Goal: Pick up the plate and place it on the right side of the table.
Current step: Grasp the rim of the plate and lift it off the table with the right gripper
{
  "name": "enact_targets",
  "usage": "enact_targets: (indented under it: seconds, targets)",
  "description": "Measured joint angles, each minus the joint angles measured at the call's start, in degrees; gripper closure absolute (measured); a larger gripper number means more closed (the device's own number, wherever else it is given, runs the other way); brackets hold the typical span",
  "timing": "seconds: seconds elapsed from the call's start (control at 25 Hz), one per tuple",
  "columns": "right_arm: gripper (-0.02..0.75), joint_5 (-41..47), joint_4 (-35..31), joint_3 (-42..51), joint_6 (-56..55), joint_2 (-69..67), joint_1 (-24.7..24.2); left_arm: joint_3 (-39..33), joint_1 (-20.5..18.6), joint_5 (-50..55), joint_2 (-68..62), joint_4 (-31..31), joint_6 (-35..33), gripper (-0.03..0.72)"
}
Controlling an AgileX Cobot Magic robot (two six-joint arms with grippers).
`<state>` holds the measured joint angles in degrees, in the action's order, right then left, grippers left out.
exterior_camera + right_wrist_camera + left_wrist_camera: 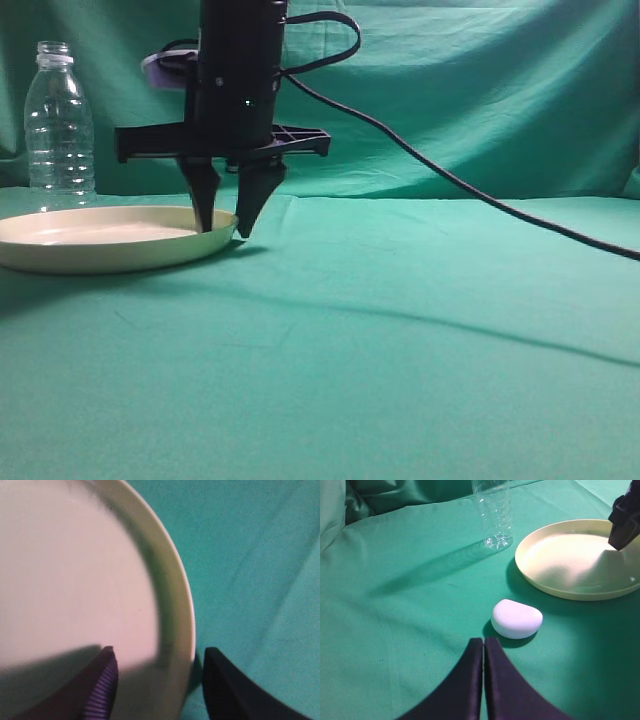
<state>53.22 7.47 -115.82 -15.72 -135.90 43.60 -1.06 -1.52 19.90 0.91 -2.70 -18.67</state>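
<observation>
The cream-yellow plate (90, 240) lies on the teal table (400, 330) at the left. My right gripper (224, 232) is open and points straight down over the plate's right rim, one finger inside the plate and one outside on the cloth. In the right wrist view the rim (175, 605) runs between the two fingers of the gripper (159, 652), with gaps on both sides. In the left wrist view the plate (570, 560) is at the upper right. My left gripper (483, 640) is shut and empty above the cloth; it does not show in the exterior view.
A clear plastic bottle (60, 120) stands upright behind the plate, also in the left wrist view (492, 510). A small white rounded object (516, 619) lies on the cloth just ahead of the left fingers. A black cable (450, 180) trails from the right arm to the right.
</observation>
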Motion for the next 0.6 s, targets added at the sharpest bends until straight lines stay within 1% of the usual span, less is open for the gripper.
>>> enact_targets:
  seconds: [0.12, 0.2, 0.24, 0.44, 0.6]
  targets:
    - [0.522, -0.16, 0.29, -0.13, -0.14, -0.44, 0.00, 0.00, 0.00, 0.00, 0.00, 0.00, 0.00, 0.688]
    - [0.638, -0.16, 0.86, -0.13, -0.41, -0.44, 0.00, 0.00, 0.00, 0.00, 0.00, 0.00, 0.00, 0.688]
    - [0.666, -0.27, 1.09, -0.25, -0.71, -0.44, 0.00, 0.00, 0.00, 0.00, 0.00, 0.00, 0.00, 0.688]
    - [0.666, 0.25, 3.56, -0.45, -2.47, -0.27, 0.04, 0.00, 0.00, 0.00, 0.00, 0.00, 0.00, 0.688]
    - [0.666, 5.58, 6.75, -0.45, -2.10, 2.10, 0.13, 0.00, 0.00, 0.00, 0.00, 0.00, 0.00, 0.688]
